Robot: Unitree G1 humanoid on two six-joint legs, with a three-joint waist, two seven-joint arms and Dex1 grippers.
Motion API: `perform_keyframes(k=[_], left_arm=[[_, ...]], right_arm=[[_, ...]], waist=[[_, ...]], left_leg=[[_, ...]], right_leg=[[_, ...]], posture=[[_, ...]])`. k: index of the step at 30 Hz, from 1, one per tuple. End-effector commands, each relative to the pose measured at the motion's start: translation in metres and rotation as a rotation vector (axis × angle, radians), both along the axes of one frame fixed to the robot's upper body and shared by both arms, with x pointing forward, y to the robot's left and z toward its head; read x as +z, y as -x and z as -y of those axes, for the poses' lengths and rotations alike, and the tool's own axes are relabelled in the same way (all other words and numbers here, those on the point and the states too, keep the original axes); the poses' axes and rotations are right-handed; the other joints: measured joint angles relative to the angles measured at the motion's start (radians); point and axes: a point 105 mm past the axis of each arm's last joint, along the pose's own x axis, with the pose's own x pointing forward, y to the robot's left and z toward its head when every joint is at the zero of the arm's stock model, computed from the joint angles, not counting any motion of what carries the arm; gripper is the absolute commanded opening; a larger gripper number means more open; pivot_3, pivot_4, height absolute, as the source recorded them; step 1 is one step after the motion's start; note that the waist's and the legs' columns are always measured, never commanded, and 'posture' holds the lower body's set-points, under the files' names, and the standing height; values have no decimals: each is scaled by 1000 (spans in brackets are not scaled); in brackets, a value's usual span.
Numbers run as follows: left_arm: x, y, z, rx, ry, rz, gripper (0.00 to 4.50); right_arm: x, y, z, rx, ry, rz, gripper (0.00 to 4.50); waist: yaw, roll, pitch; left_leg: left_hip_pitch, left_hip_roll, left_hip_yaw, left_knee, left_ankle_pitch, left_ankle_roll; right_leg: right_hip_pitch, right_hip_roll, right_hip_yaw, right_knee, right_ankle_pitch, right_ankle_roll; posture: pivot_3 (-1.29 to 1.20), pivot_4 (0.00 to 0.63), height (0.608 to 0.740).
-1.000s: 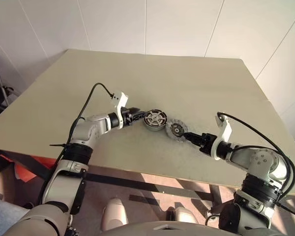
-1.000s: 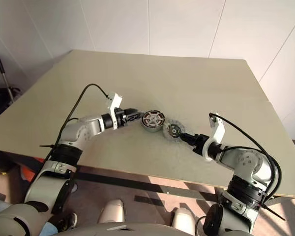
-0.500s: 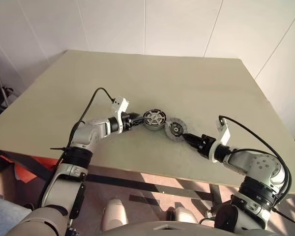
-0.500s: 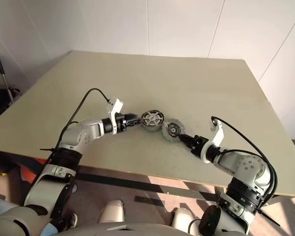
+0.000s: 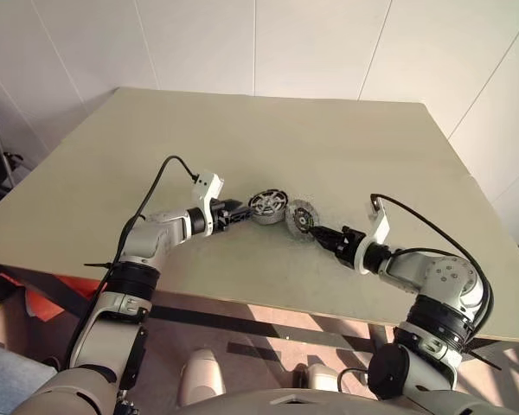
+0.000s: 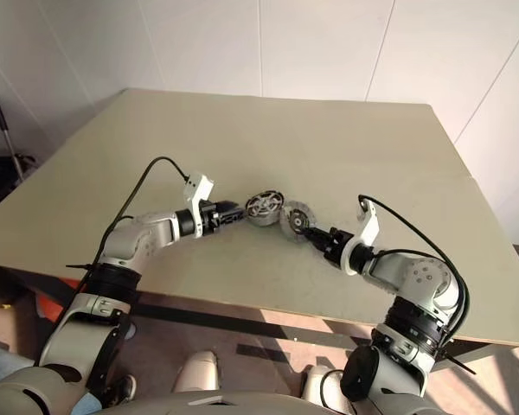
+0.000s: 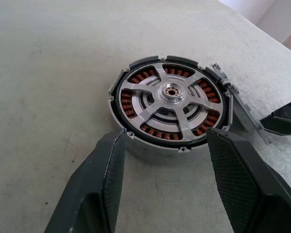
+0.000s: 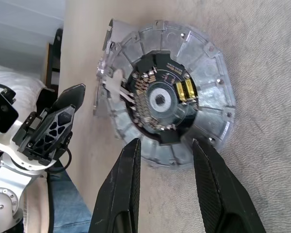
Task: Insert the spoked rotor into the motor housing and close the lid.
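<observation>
Rotor (image 7: 170, 107), spokes and hub up, already sits inside the motor housing (image 7: 117, 108), copper-red windings showing between its 6 silver spokes, and the pair lies tilted on the beige table (image 5: 346, 147) a little left of the table's middle in the head views. Starting at the left, the left gripper (image 5: 234, 213) reaches in from about 9 o'clock of the housing, its 2 black fingers (image 7: 103, 179) spread apart with bare table between them; in the left wrist view their tips stand just beside the housing's near rim, one on each side, and whether they touch it cannot be told. Moving right, the housing (image 5: 269, 205) has the lid (image 5: 300, 219) close at its 4 o'clock, standing tilted on edge rather than lying flat, its rim right against the housing's rim or nearly so. The right wrist view looks onto the lid's face (image 8: 209, 82), a silver-grey ribbed ring around a dark centre with small gold parts. Farther right, the right gripper (image 5: 318, 231) comes in from about 4 o'clock of the lid, its 2 fingers (image 8: 123, 184) parted with their tips at the lid's lower edge, one on each side; whether they pinch the rim is not clear
</observation>
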Motion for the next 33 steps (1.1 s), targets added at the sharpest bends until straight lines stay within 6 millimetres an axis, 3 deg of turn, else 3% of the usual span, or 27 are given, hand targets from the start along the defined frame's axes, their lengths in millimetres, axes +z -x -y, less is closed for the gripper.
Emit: perform_keyframes(k=[1, 6, 9, 14, 33], left_arm=[[12, -1, 3, -13, 6, 45, 2765], [11, 1, 7, -26, 7, 40, 2765], [10, 2, 8, -35, 5, 35, 2765], [8, 3, 7, -42, -5, 27, 2765], [8, 1, -2, -14, -19, 27, 2765]], right_arm=[[15, 3, 7, 14, 40, 69, 1841], [10, 17, 14, 13, 72, 63, 1841], [9, 30, 11, 30, 54, 75, 2403], [7, 40, 6, 40, 45, 68, 4087], [5, 3, -7, -41, -24, 13, 4087]], waist=[[2, 0, 0], [7, 0, 0], [8, 0, 0], [8, 1, 0], [-8, 0, -1]], left_leg=[[0, 0, 0, 0, 0, 0], [0, 0, 0, 0, 0, 0], [0, 0, 0, 0, 0, 0], [0, 0, 0, 0, 0, 0], [2, 0, 0, 0, 1, -1]], right_leg=[[0, 0, 0, 0, 0, 0], [0, 0, 0, 0, 0, 0], [0, 0, 0, 0, 0, 0], [0, 0, 0, 0, -2, 3], [-1, 1, 1, 0, -4, 8]], posture=[[0, 0, 740], [0, 0, 740], [0, 0, 740], [0, 0, 740], [0, 0, 740]])
